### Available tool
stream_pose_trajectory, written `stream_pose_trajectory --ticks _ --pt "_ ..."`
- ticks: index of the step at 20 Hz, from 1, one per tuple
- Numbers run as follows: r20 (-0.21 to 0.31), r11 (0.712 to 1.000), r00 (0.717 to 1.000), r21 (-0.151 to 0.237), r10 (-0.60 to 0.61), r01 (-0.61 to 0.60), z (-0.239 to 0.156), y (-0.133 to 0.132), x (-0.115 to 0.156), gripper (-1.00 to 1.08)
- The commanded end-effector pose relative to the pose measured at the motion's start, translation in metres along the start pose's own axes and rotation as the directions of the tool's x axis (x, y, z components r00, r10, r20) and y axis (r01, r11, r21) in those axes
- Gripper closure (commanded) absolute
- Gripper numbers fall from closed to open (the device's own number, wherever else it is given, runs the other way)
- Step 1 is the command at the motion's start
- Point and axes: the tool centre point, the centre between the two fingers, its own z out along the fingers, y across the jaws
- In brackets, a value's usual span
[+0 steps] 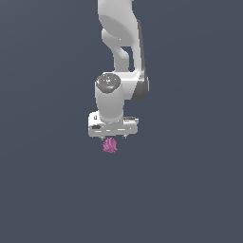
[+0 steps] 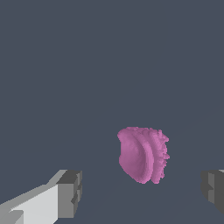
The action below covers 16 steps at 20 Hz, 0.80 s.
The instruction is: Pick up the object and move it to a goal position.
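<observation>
The small magenta-pink lumpy blob (image 1: pixel 110 145) lies on the flat dark slate-grey ground (image 1: pixel 190 190), just under the white robot gripper (image 1: pixel 114 137). In the wrist view the ridged blob (image 2: pixel 142 154) sits between the two grey fingertips (image 2: pixel 70 192), which stand spread wide, well clear of it on both sides. The far fingertip is cut off at the frame edge. The white arm (image 1: pixel 121 33) runs out of the exterior view's top.
</observation>
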Motion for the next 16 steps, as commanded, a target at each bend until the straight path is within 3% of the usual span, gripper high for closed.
stream_pose_trajectory --ticks 1,7,16 --pt "0.003 1.0 1.0 -0.002 -0.018 0.018 0.015 0.012 -0.002 -0.92" --pt "0.008 0.999 0.999 -0.006 -0.042 0.042 0.036 0.028 -0.006 -0.92" --pt "0.01 0.999 0.999 -0.006 -0.043 0.043 0.047 0.03 -0.007 -0.92"
